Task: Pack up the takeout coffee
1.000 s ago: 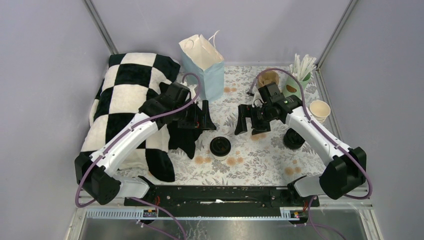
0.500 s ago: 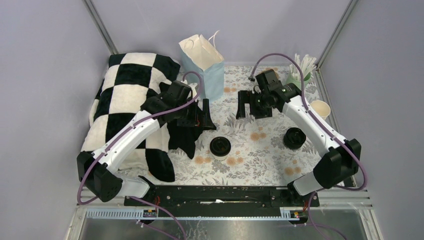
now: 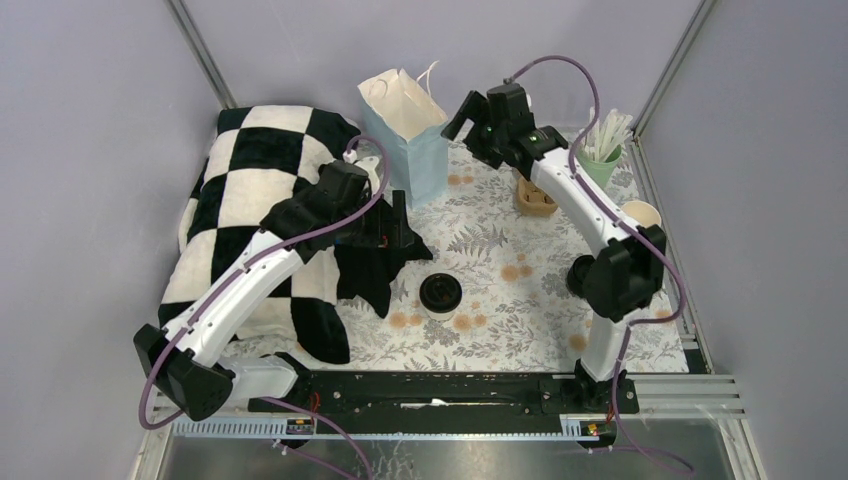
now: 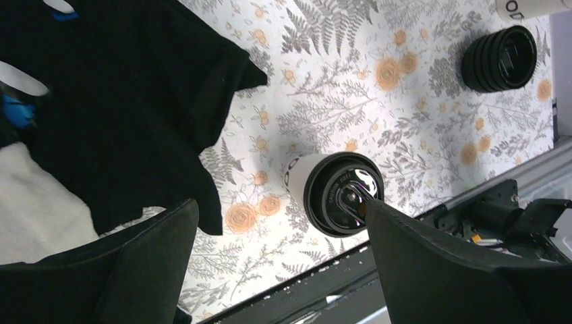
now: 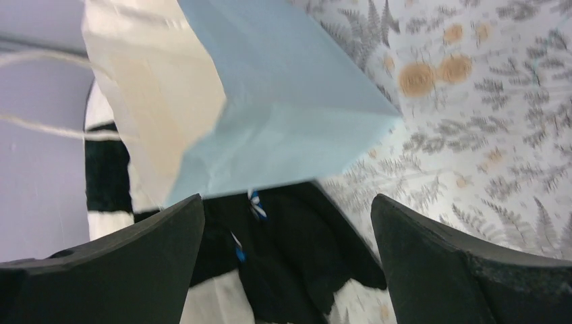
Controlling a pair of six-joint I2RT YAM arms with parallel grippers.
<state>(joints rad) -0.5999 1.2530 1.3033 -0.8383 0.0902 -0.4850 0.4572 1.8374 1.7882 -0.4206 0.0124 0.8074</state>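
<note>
Seemingly upright coffee [image 3: 440, 292] — left gripper [image 3: 398, 222], right gripper [image 3: 467, 117] agape

links [image 3: 225, 300]: white | joints [image 3: 620, 280]: black | cables [image 3: 565, 58]: purple, looped

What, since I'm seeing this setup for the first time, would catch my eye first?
The big black-and-white checkered blanket heaped along the left side. Next, the light blue paper bag standing open at the far middle, and the takeout coffee with its black lid upright on the floral tablecloth near the centre.
</note>
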